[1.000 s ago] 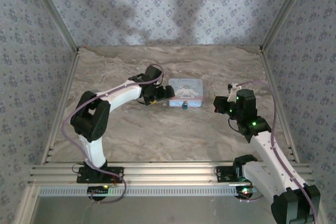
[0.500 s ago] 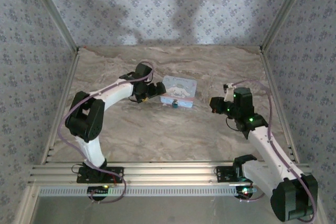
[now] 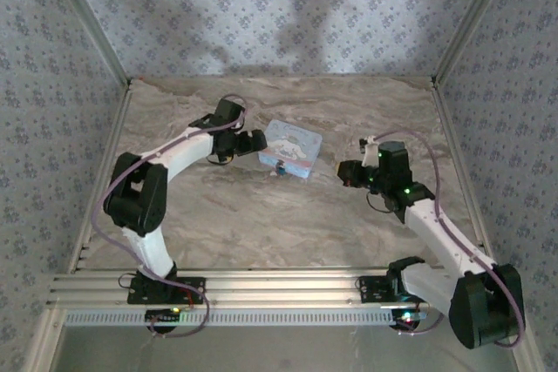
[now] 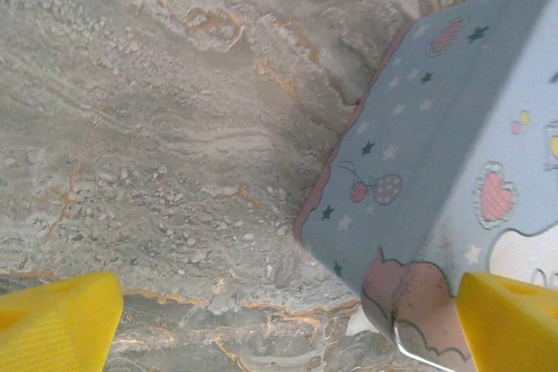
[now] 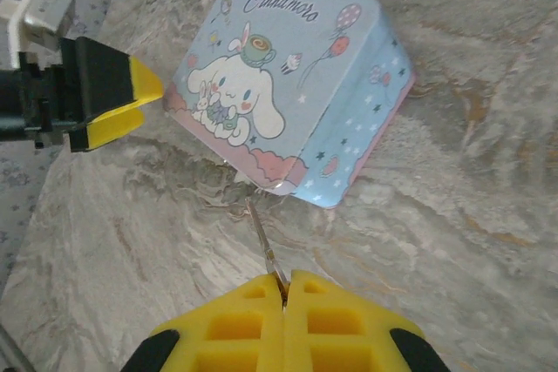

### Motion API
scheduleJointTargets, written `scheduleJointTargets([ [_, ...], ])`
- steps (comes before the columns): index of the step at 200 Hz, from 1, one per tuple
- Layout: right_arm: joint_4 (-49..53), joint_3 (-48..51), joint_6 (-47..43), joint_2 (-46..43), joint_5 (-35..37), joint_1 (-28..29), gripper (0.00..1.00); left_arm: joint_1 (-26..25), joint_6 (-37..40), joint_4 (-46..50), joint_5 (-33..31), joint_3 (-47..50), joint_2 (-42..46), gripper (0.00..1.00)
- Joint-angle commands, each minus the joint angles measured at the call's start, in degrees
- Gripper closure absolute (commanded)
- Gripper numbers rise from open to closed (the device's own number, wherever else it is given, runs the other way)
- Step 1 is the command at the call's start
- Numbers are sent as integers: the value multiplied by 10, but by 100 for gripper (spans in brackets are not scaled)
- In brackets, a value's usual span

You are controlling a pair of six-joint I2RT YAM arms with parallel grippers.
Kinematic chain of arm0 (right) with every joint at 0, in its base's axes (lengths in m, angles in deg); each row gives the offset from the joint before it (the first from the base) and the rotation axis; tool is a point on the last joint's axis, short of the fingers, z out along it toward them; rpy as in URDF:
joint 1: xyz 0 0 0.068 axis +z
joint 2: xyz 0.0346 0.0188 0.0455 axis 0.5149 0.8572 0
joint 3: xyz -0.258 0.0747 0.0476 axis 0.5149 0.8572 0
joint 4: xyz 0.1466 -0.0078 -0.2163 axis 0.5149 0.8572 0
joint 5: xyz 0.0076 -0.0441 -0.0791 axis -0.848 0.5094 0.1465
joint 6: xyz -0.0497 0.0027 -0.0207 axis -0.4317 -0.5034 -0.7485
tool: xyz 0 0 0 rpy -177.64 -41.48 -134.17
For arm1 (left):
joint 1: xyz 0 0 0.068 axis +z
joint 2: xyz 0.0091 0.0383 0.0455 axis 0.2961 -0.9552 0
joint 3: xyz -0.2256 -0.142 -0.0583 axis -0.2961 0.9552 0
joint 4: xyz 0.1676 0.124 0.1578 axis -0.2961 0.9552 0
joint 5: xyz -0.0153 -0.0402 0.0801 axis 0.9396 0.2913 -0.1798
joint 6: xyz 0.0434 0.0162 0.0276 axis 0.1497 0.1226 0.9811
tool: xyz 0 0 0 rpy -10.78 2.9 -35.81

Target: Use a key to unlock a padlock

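Tiny dark blue-grey metal padlock [image 3: 282, 168] and light-blue cartoon tin [image 5: 288, 102] got skewed by spread left pincer [image 4: 288, 313], now closer ahead of right pincer [image 5: 285, 289] pinching thin silver key [image 5: 263, 237], so insertion looks next.

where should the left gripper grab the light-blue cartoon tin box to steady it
Likely the padlock on the front wall of the light-blue cartoon tin box, the open left gripper coming from above. It lies flat, lid up, walls straight, corners rounded; the front wall carries the small dark padlock, facing away from the right gripper and its thin metal key.
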Motion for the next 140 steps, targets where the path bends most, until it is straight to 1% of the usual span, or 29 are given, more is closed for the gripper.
scheduleJointTargets([
  [1, -54, -26, 27, 37, -49, 9, 100, 2, 48, -67, 27, 55, 85, 2],
  [38, -108, -60, 47, 124, -88, 19, 100, -3, 68, -176, 112, 176, 177, 3],
  [70, -130, -115, 57, 222, -112, 26, 100, -19, 65, -267, 180, 253, 197, 5],
  [110, -184, -175, 85, 327, -133, 39, 100, -52, 71, -317, 197, 268, 160, 9],
  [140, -230, -193, 111, 376, -120, 50, 100, -63, 76, -353, 187, 270, 127, 10],
])
